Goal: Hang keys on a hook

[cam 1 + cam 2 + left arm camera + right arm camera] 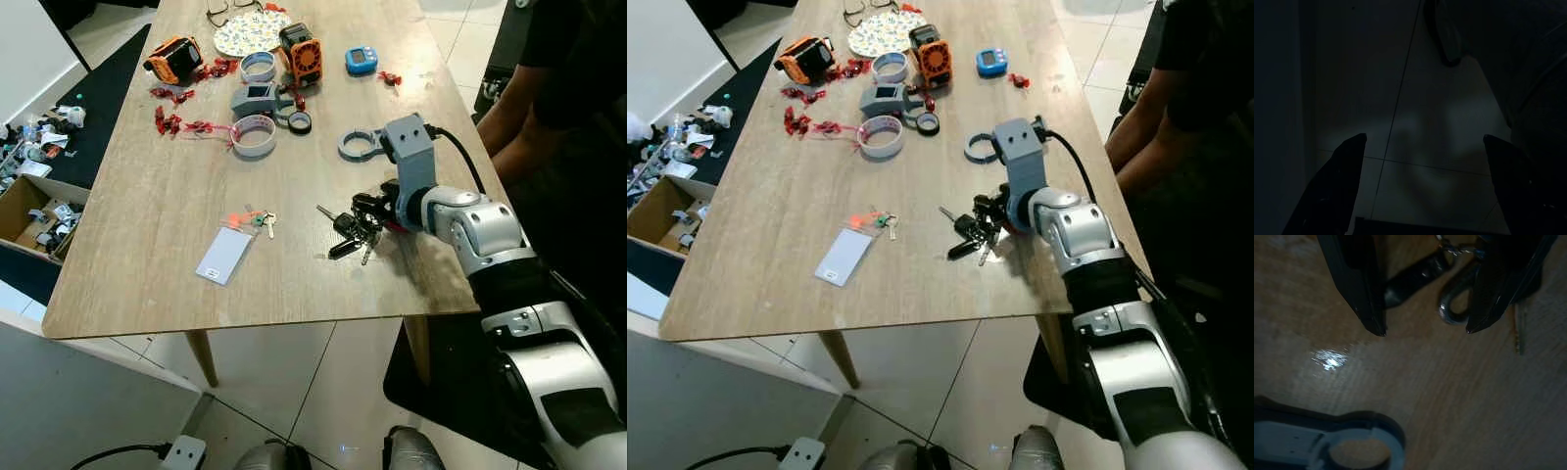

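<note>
Wood-grain worktop (147, 225) carries, from left to right, a blank-looking white card (224, 256) with a small green-and-orange key set just beside it, then the dark bunch of keys (351, 231) near the front edge, with the right tool (1420, 330) lowered over it, fingers apart and straddling a metal ring and a black fob; the left tool (1422, 161) hangs idle over the floor, also spread. Closing could pinch just one loose fob or ring, so the bunch might swing or slide off the edge. No hook is evident, and no writing is legible on the card or the cluttered gadgets behind.

Bare table (147, 235) left — clutter (257, 93) beyond.
</note>
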`<state>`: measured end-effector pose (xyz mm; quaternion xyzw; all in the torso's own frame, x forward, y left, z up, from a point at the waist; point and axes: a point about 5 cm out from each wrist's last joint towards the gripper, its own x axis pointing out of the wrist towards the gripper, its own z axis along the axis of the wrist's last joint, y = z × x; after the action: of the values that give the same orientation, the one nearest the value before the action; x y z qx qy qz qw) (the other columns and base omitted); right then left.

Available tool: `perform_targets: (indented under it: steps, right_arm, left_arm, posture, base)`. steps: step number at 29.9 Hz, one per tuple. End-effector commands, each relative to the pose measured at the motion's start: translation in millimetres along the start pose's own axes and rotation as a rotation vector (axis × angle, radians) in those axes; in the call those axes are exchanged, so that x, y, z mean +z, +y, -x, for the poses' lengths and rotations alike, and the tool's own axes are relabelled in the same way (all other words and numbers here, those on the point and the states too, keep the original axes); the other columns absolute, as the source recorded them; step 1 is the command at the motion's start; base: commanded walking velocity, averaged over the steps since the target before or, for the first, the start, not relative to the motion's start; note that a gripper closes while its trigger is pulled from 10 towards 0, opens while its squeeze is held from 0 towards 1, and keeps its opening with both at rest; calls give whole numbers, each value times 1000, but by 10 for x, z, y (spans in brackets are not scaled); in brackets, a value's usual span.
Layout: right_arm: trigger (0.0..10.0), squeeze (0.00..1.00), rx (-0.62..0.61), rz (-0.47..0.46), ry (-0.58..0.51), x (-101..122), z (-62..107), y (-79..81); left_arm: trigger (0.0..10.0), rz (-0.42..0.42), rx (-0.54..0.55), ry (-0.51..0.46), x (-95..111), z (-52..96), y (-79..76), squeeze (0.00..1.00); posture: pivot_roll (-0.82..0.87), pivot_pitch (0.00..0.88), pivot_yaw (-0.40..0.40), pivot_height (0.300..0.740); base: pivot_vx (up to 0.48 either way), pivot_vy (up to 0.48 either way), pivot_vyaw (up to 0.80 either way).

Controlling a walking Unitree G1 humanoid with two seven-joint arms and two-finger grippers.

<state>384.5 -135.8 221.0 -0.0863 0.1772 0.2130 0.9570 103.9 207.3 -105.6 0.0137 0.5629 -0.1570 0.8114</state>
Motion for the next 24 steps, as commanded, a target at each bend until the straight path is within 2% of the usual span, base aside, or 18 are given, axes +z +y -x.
perform_targets:
  steps: [1, 11, 14, 24]
  right_arm:
    - [10000, 0, 41, -37, 25, -24, -26, 57]
    - [10000, 0, 79, -46, 95, -87, -20, 75]
    - [10000, 0, 120, -12, 163, -178, 1, 83]
    - [10000, 0, 114, 41, 220, -212, 55, 34]
  left_arm:
    - [10000, -10, -38, 51, -137, 3, -62, 0]
    - [10000, -14, -43, 49, -128, -3, -74, 0]
    - [10000, -15, -44, 51, -124, -6, -79, 0]
    - [10000, -14, -46, 55, -123, -9, -84, 0]
  posture:
    - [-124, 235, 130, 740]
    - [-134, 235, 126, 740]
    - [-138, 237, 125, 740]
    - [-142, 237, 122, 740]
  base:
    - [0, 0, 0]
    - [0, 0, 0]
    - [0, 0, 0]
    - [0, 0, 0]
